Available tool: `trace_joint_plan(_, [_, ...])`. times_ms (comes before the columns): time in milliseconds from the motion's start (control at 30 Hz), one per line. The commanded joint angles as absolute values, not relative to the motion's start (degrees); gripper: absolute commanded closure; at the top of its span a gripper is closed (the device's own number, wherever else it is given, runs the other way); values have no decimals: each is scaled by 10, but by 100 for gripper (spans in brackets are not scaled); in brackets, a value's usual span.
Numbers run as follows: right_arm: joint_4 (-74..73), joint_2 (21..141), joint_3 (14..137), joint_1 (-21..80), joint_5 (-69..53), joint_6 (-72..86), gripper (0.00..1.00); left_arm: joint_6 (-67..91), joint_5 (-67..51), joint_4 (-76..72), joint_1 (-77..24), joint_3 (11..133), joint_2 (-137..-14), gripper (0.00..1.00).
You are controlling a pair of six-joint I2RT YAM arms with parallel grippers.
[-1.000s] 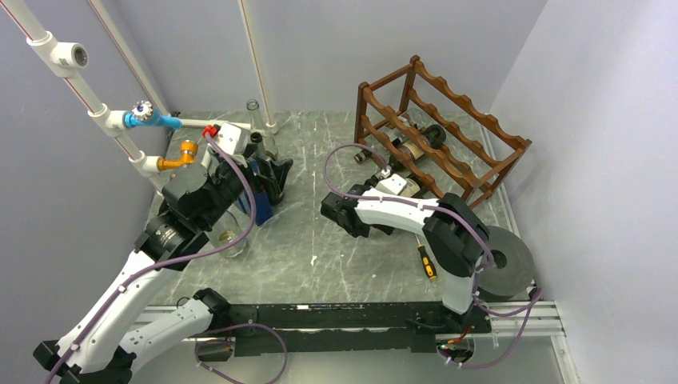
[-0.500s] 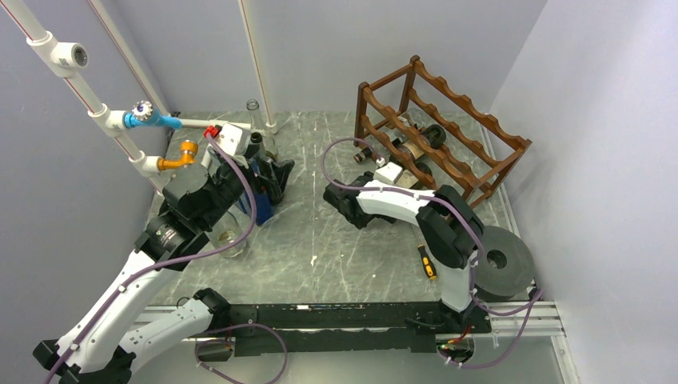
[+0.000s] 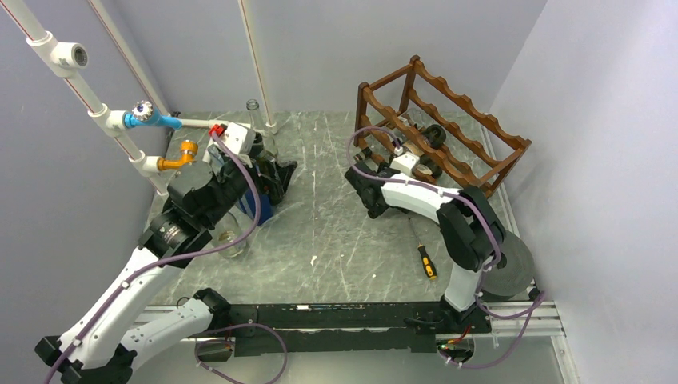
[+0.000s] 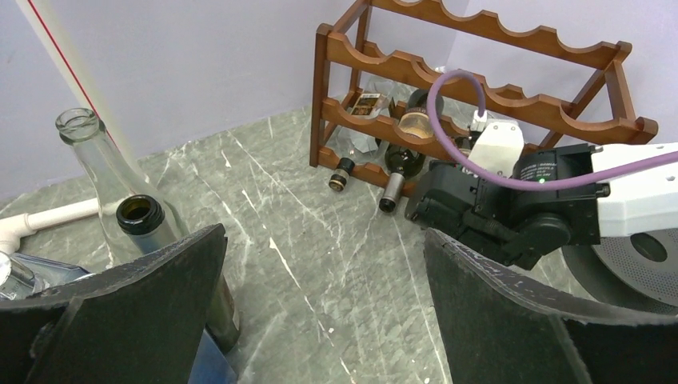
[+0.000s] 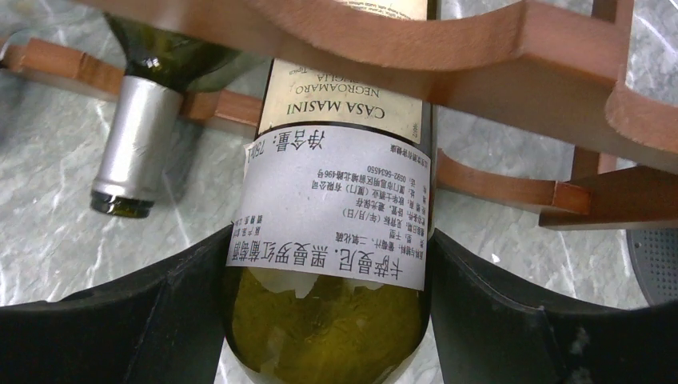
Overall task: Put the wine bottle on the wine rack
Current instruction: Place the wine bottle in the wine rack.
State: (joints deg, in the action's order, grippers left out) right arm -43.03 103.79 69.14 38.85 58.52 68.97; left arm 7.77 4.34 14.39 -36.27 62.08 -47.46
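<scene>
The dark reddish-brown wine rack (image 3: pixel 472 112) stands at the back right; it also shows in the left wrist view (image 4: pixel 480 28) and as a rail close up in the right wrist view (image 5: pixel 448 32). My right gripper (image 5: pixel 332 240) is shut on a green wine bottle (image 5: pixel 336 184) with white labels, near its shoulder. The bottle's far end lies under the rack's rail, in the lower tier. In the top view my right gripper (image 3: pixel 414 166) is at the rack's front. My left gripper (image 4: pixel 328 320) is open and empty, at the left (image 3: pixel 272 180).
A second bottle (image 5: pixel 132 144) with a silver capsule lies in the rack left of the held one, neck outward (image 4: pixel 392 192). A dark bottle (image 4: pixel 140 216) and a clear bottle (image 4: pixel 80 128) stand by my left gripper. A screwdriver (image 3: pixel 424 258) and a grey disc (image 3: pixel 508 268) lie near right.
My right arm has swung back and right toward the rack, carrying the bottle in under the rail. The screwdriver is now uncovered. My left gripper has shifted slightly.
</scene>
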Motion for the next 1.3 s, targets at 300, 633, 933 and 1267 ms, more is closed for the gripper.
trace_joint_plan(300, [-233,939,611,315,563,544,100,85,26,127,-365,632,-484,0])
trace_joint_plan(633, [-247,945,604,294,534,573,91,86,21,125,-367,631,-482,1])
trace_joint_plan(933, [-263,953,610,294,498,561,42,89,16,127,-367,632,-483,0])
trace_joint_plan(1267, [-282,948,615,313,483,539,17,88,14,127,-367,633,-477,1])
